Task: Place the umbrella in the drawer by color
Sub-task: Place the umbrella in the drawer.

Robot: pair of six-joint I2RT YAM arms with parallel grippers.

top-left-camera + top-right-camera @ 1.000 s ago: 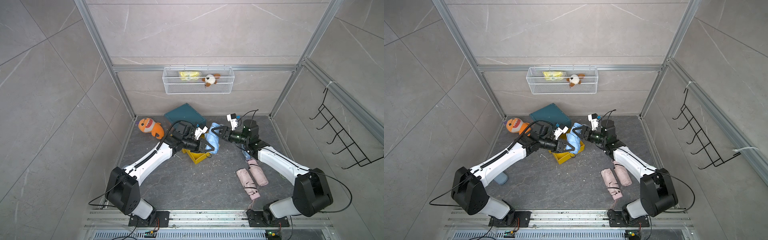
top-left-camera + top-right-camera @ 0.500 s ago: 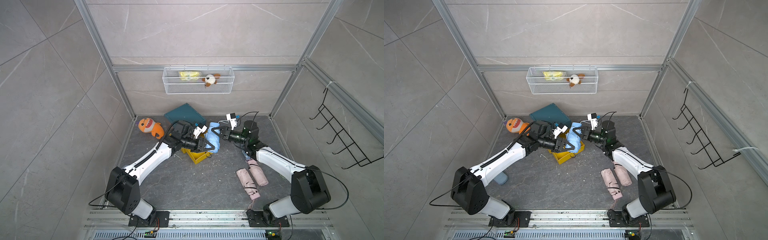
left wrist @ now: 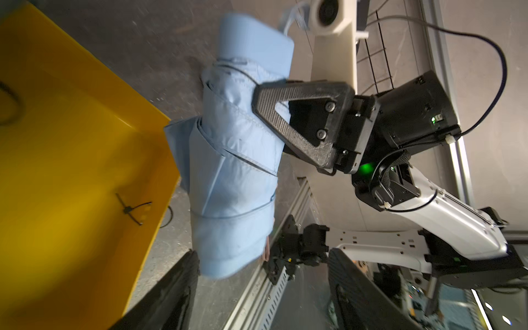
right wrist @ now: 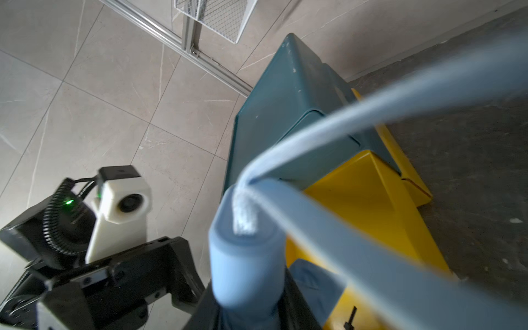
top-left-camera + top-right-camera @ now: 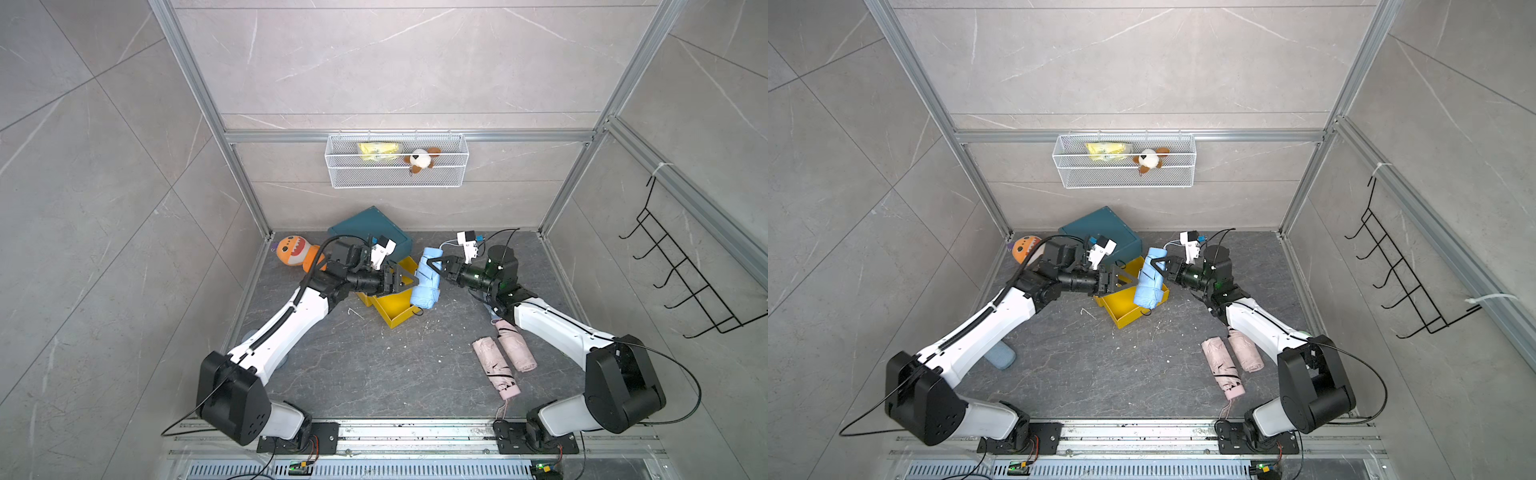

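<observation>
Well behind the left gripper, under its arm, a blue roll lies on the floor, half hidden. To that gripper's outer side, near the wall, sits an orange toy.

The left gripper's jaws stand wide apart and hold nothing. In the left wrist view its fingers splay to either side. The blue umbrella hangs just ahead of their tips; whether the nearer finger brushes it I cannot tell.

Below and just ahead of this gripper lies the yellow drawer. It is pulled out of the dark green cabinet, which stands beyond the gripper's wrist.

The umbrella is folded and held clear of the floor, tilted. Its lower end is by the drawer's rim, on the side facing the right gripper. That gripper is clamped around the umbrella's upper part, with one finger lying across the cloth. The umbrella's strap loops close past the right wrist camera.

Behind the right gripper, beside its arm, two pink umbrellas lie side by side on the floor. Far to its outer side, a black hook rack hangs on the wall.
</observation>
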